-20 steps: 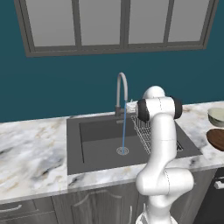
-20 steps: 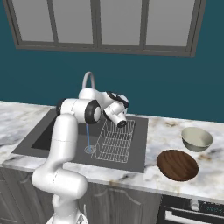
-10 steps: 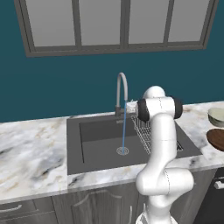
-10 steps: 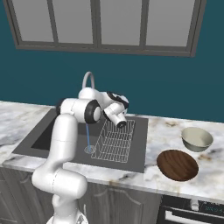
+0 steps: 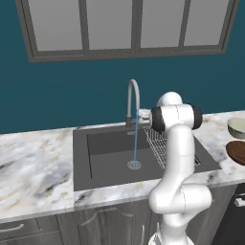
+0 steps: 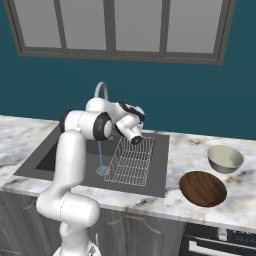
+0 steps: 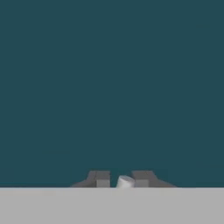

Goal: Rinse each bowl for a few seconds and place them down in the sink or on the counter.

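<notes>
Beside the running faucet (image 5: 133,98), above the wire rack (image 6: 131,160), the gripper (image 7: 124,180) has its fingers apart around a small white knob (image 7: 125,181).

The left base view looked forward and down from behind the arm's left at the counter (image 5: 33,162) and sink (image 5: 105,162). The right base view faced the same sink (image 6: 60,150) from behind the arm's right. The hand view looked closely along the end effector (image 7: 121,179) at a teal wall (image 7: 112,87).
</notes>
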{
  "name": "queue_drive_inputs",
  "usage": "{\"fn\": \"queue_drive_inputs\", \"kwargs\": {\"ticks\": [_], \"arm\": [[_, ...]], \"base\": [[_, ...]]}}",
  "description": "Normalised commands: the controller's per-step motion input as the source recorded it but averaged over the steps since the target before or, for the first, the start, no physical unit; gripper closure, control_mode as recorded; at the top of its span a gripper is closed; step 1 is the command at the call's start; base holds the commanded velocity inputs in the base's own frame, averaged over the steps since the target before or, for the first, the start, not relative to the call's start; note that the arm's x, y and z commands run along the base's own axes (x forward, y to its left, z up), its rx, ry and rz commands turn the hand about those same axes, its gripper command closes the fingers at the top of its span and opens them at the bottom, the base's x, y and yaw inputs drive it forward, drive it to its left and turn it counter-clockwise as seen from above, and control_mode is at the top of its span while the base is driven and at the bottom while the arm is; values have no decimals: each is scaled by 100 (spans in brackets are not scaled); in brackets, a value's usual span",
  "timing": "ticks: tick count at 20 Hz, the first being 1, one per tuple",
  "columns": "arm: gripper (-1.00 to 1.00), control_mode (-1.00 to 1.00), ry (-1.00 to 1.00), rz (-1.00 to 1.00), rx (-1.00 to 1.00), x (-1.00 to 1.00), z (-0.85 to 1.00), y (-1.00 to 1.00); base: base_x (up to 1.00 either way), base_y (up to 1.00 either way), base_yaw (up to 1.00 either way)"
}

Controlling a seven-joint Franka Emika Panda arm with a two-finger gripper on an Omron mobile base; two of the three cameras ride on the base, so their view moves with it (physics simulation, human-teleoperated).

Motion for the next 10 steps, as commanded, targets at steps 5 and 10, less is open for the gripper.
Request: {"fn": "queue_drive_inputs", "kwargs": {"ticks": [5,10], "arm": [[100,-100,8,-4,5,-8,77,-34],[100,-100,0,-6,1,0,87,-30]], "base": [[0,0,0],[0,0,0]]}}
